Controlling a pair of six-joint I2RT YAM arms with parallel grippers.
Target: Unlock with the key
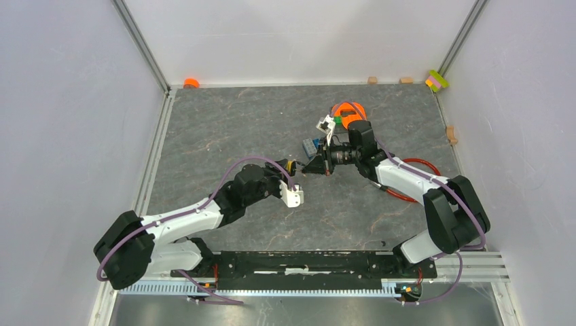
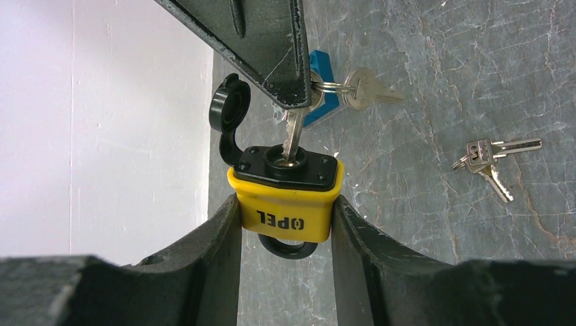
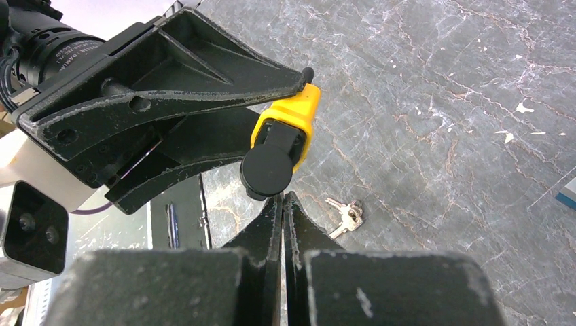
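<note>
The left gripper [image 2: 286, 231] clamps the yellow padlock [image 2: 289, 207]. Straight out from its keyhole [image 2: 288, 161], the right gripper [image 3: 282, 204] pinches the key [image 2: 294, 132], whose blade is seated along the padlock's long axis.

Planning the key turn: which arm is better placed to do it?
Right: the right gripper is shut on the key seated in the yellow padlock, which the left gripper clamps.

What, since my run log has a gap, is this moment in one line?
left fingers: clamp yellow padlock | right fingers: shut on key | key: in padlock | dust cap: open
</note>
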